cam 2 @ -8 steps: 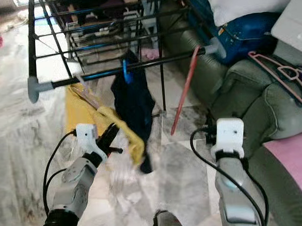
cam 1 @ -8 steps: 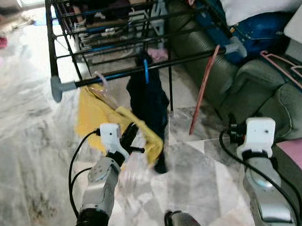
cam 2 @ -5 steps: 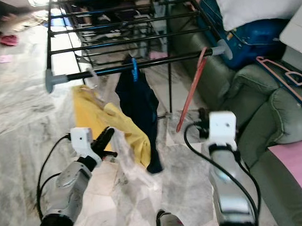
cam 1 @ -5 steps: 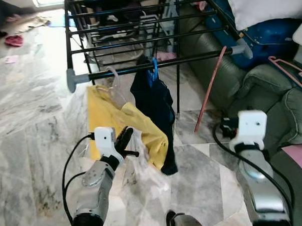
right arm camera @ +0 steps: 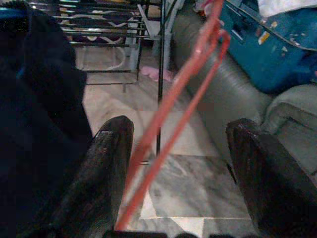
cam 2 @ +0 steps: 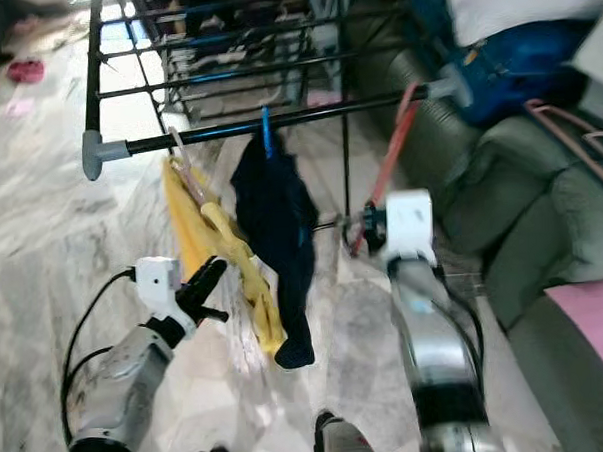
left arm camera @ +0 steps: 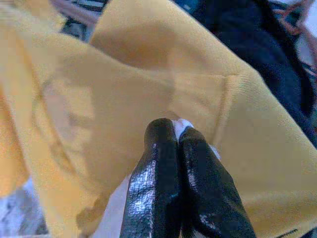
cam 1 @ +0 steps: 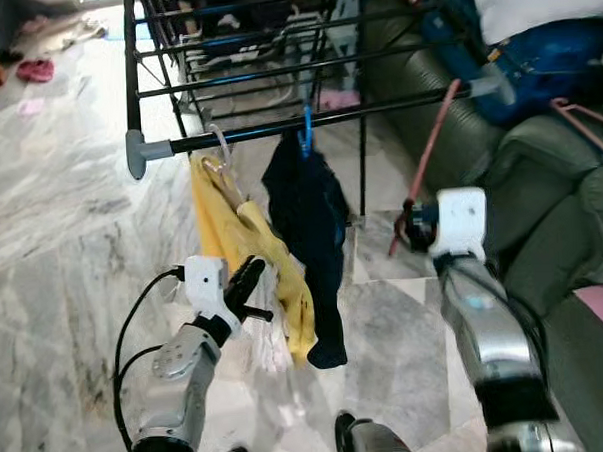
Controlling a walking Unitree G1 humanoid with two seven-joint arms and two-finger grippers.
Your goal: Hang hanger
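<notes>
Left tool (left arm camera: 178,148), fingers pressed together, pinches a thin white cloth; right tool (right arm camera: 173,168), spread, straddles the red hanger (right arm camera: 173,106).

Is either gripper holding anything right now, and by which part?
The left gripper is shut on a thin white cloth. The right gripper is open around the red hanger, holding nothing.

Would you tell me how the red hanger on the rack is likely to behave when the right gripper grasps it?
The red hanger looks thin, so probably light and fairly stiff. Hanging freely from the rack bar, it would likely swing when touched. The right gripper is open around it, and its slim rod might slip or twist.
</notes>
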